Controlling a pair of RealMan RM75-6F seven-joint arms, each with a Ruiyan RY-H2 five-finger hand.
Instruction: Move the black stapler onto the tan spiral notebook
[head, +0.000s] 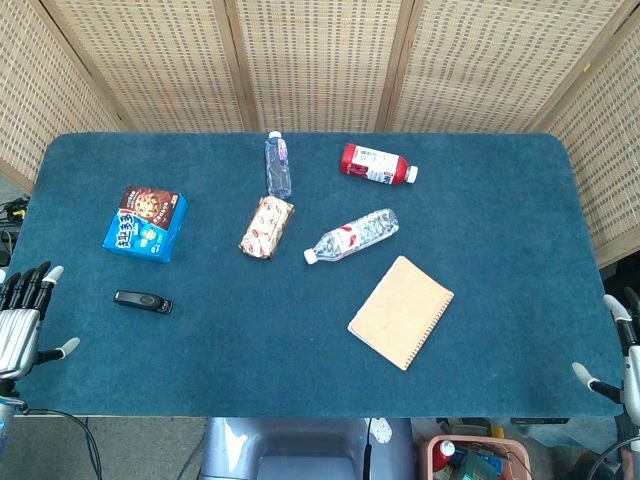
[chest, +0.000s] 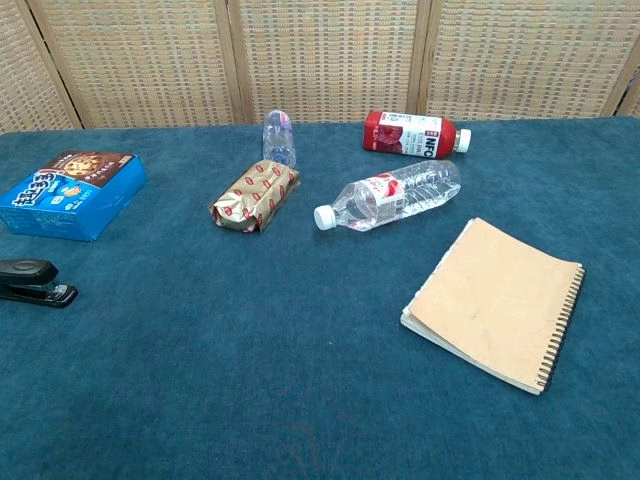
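The black stapler (head: 142, 301) (chest: 34, 282) lies flat on the blue table cloth near the front left. The tan spiral notebook (head: 401, 311) (chest: 495, 302) lies closed at the front right of centre, its wire spine on the right. My left hand (head: 22, 318) hovers at the table's left front edge, fingers spread and holding nothing, a short way left of the stapler. My right hand (head: 618, 358) shows only partly at the right front edge, fingers apart and empty. Neither hand appears in the chest view.
A blue cookie box (head: 146, 223) (chest: 70, 193) sits behind the stapler. A wrapped snack (head: 267, 227) (chest: 256, 196), a clear bottle (head: 351, 236) (chest: 392, 196), a small upright-lying bottle (head: 278, 165) (chest: 279, 136) and a red bottle (head: 377, 165) (chest: 415, 133) lie mid-table. Wicker screens stand behind.
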